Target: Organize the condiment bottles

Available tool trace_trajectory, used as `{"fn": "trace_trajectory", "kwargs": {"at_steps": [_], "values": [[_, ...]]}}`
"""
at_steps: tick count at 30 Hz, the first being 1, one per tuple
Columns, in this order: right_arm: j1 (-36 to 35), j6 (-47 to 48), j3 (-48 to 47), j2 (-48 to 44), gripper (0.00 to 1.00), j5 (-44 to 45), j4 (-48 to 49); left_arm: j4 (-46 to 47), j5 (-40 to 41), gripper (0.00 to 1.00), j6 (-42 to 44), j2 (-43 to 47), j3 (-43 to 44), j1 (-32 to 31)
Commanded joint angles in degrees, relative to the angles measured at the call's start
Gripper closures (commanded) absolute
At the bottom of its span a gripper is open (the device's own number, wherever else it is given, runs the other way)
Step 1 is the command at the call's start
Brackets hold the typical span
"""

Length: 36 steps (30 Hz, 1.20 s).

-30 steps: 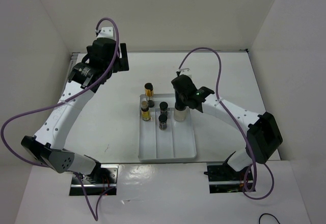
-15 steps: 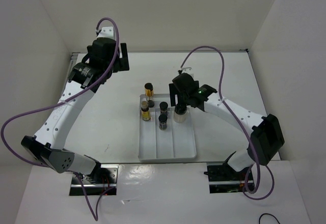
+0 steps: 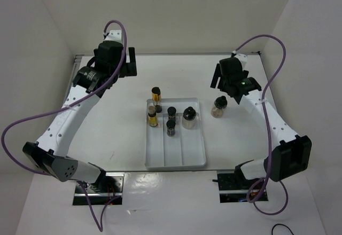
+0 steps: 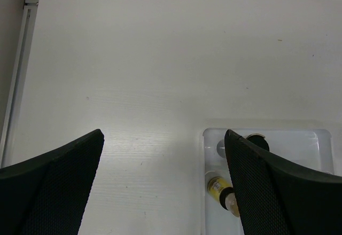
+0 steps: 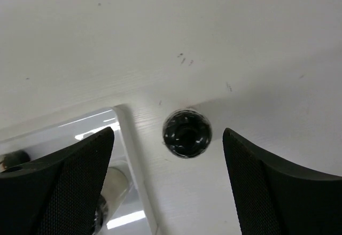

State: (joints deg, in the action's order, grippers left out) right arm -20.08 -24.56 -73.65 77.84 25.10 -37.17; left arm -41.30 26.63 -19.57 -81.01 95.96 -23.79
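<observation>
The white tray (image 3: pixel 176 160) holds two slim yellow bottles (image 3: pixel 156 94) (image 3: pixel 153 119) in its left compartment and two dark brown ones (image 3: pixel 171 111) (image 3: pixel 170 127) in the middle. A round clear bottle (image 3: pixel 189 117) stands in the right compartment. Another clear bottle (image 3: pixel 218 107) stands on the table just right of the tray. My right gripper (image 3: pixel 227 79) hovers open above it; its black cap (image 5: pixel 186 133) shows between the spread fingers (image 5: pixel 80 181), untouched. My left gripper (image 3: pixel 111 60) is open and empty at the back left, looking down at the tray's corner (image 4: pixel 206 134) and a yellow bottle (image 4: pixel 218 186).
The tray's rim (image 5: pixel 128 149) runs close beside the loose bottle. White walls enclose the table on the left, back and right. A metal rail (image 4: pixel 24 42) lines the left edge. The tray's front half is bare.
My right gripper opened off the clear bottle in the tray's right compartment, then swung right and back over the bottle on the table. The left arm stayed still.
</observation>
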Motion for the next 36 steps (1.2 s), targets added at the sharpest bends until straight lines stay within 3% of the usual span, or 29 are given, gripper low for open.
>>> {"fn": "trace_trajectory", "kwargs": {"at_steps": [1, 7, 15, 19, 36], "values": [[2.6, 2.0, 0.9, 0.9, 0.14, 0.4, -1.3, 2.2, -1.4, 0.00, 0.9, 1.7, -0.9, 0.2], [2.6, 2.0, 3.2, 3.5, 0.26, 0.9, -0.7, 2.2, -2.5, 0.00, 0.9, 1.7, -0.9, 0.2], [3.1, 1.3, 4.5, 7.0, 0.32, 0.4, 0.3, 2.2, -2.6, 0.00, 0.9, 1.7, -1.9, 0.2], [3.6, 1.3, 5.0, 8.0, 0.41, 0.4, 0.9, 2.2, -2.0, 0.00, 0.9, 1.7, -1.9, 0.2], [4.7, -0.3, 7.3, 8.0, 0.52, -3.6, 2.5, 1.7, -1.0, 0.00, 1.9, 1.7, -2.4, 0.8]]}}
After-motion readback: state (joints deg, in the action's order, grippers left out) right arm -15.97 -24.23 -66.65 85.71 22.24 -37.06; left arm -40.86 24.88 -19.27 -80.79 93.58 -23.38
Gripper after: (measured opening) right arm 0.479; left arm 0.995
